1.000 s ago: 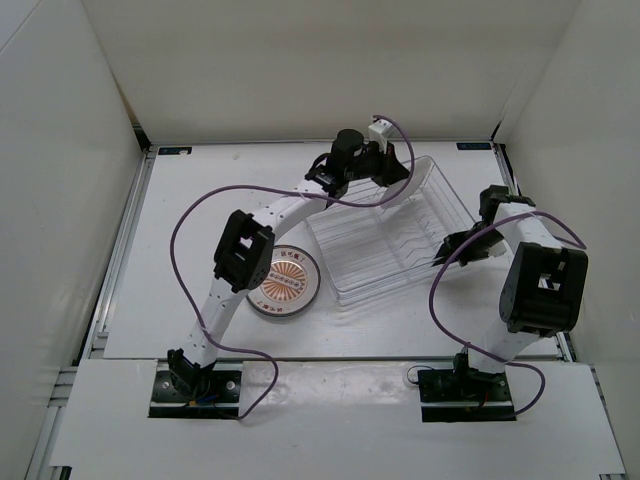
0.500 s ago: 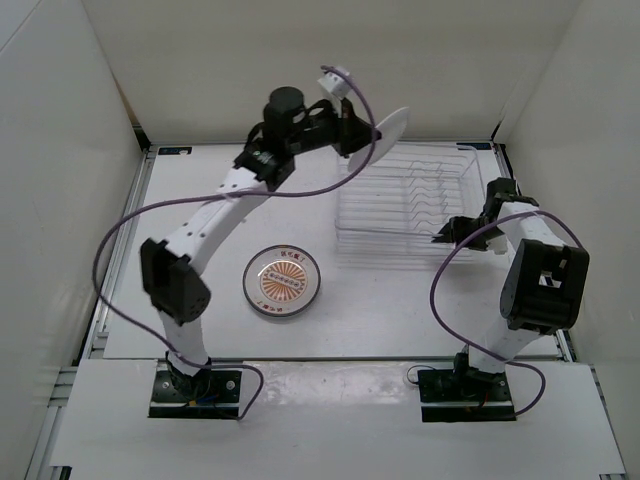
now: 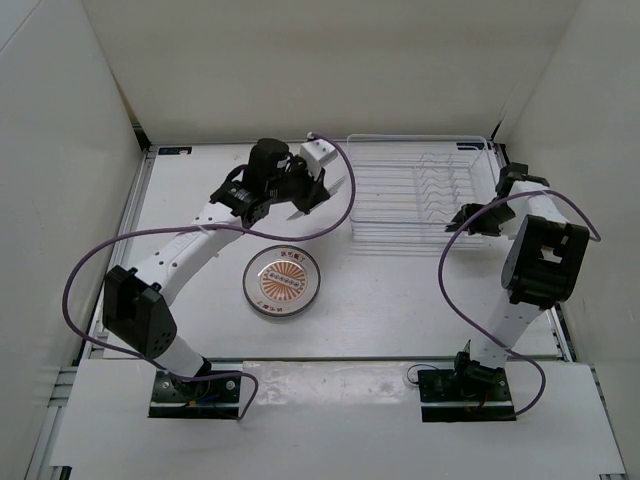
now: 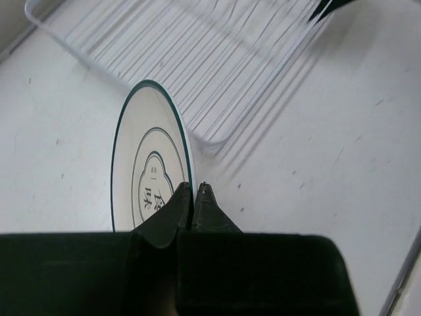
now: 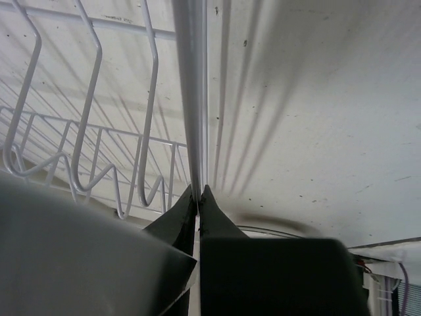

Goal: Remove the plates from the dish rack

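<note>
The plain white plate [image 4: 148, 168], with a thin green rim and a printed mark on its back, stands on edge in my left gripper [image 4: 194, 191], which is shut on its rim. In the top view this plate [image 3: 337, 203] hangs left of the dish rack, above the table, by my left gripper [image 3: 318, 192]. The sunburst plate [image 3: 283, 282] lies flat on the table. The clear dish rack [image 3: 400, 190] sits at the back right and holds no plate. My right gripper [image 3: 468, 220] is shut on the rack's near-right rim [image 5: 195, 99], with its fingertips [image 5: 198, 192] closed around it.
White walls enclose the table on three sides. The rack's wire tines [image 5: 85, 131] stand just left of my right gripper. Purple cables loop from both arms. The rack's corner [image 4: 210, 135] lies just beyond the held plate.
My left gripper has carried the white plate up and left, from above the rack to beside its left end. The rack has shifted toward the back right, with the right gripper holding it.
</note>
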### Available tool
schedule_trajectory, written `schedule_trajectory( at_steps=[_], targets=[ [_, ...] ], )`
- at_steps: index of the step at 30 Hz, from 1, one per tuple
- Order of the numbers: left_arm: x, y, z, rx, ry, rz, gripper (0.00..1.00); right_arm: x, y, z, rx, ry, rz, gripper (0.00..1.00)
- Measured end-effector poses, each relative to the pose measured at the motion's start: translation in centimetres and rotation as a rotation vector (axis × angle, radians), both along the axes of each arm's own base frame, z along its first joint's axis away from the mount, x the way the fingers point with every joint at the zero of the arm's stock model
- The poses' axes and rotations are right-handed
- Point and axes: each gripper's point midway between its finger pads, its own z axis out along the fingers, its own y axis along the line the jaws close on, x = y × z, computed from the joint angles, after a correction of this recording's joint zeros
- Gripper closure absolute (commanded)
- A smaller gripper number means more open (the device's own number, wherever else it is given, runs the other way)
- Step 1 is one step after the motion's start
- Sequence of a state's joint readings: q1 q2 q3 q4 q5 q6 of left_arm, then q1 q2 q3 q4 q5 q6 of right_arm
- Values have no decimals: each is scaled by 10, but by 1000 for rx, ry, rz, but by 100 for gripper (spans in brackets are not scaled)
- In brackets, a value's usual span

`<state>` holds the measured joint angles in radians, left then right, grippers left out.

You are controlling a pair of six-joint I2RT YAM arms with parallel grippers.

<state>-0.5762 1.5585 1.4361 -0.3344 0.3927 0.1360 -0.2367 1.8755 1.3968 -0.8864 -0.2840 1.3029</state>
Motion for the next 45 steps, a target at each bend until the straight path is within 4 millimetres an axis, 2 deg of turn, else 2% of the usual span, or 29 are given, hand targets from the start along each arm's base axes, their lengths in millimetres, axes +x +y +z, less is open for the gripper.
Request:
schedule_trajectory(
  at_steps=[2, 4, 7, 9, 10, 12, 13, 15, 17, 19, 23, 24, 25, 28, 31, 35, 38, 40, 45],
  targets=[
    [0, 11, -21, 70, 9, 26, 100, -4, -4, 0, 1, 2, 31, 100],
    [0, 21, -34, 122, 7, 50, 100, -9, -7, 0, 2, 1, 58, 100],
    [4, 33, -43, 186, -13, 86, 100, -15, -10, -1, 8, -10, 92, 100],
    [11, 41, -45, 225, -39, 121, 100, -16, -11, -1, 17, -18, 107, 91],
    [14, 46, -45, 246, -55, 141, 100, -17, -11, 0, 23, -25, 113, 74],
    [21, 56, -45, 290, -83, 183, 100, -17, -8, 5, 73, -38, 109, 54],
    [24, 61, -46, 315, -95, 204, 100, -18, -6, 8, 108, -39, 107, 34],
    [30, 72, -48, 363, -114, 250, 100, -21, -4, 10, 153, -32, 102, 11],
    [36, 82, -50, 405, -128, 299, 100, -24, -3, 10, 177, -24, 113, 10],
    [42, 91, -55, 449, -134, 348, 93, -25, -1, 12, 189, -21, 122, 10],
    [51, 106, -70, 528, -128, 425, 93, -32, 3, 15, 205, -5, 133, 10],
    [53, 109, -75, 543, -124, 440, 86, -36, 4, 15, 208, 4, 132, 10],
    [54, 111, -79, 558, -119, 452, 86, -41, 6, 17, 211, 15, 132, 10],
    [53, 119, -101, 598, -90, 487, 84, -57, 9, 24, 206, 45, 130, 10],
    [54, 126, -125, 651, -53, 516, 74, -71, 10, 40, 174, 37, 130, 10],
    [61, 126, -156, 700, 1, 545, 60, -89, 8, 72, 87, -25, 140, 10],
    [73, 121, -169, 714, 26, 578, 57, -107, 9, 90, 33, -67, 161, 10],
    [79, 118, -175, 711, 45, 600, 51, -122, 12, 92, 19, -68, 173, 10],
    [85, 113, -181, 683, 91, 650, 28, -155, 19, 82, 11, -17, 191, 10]
  ],
)
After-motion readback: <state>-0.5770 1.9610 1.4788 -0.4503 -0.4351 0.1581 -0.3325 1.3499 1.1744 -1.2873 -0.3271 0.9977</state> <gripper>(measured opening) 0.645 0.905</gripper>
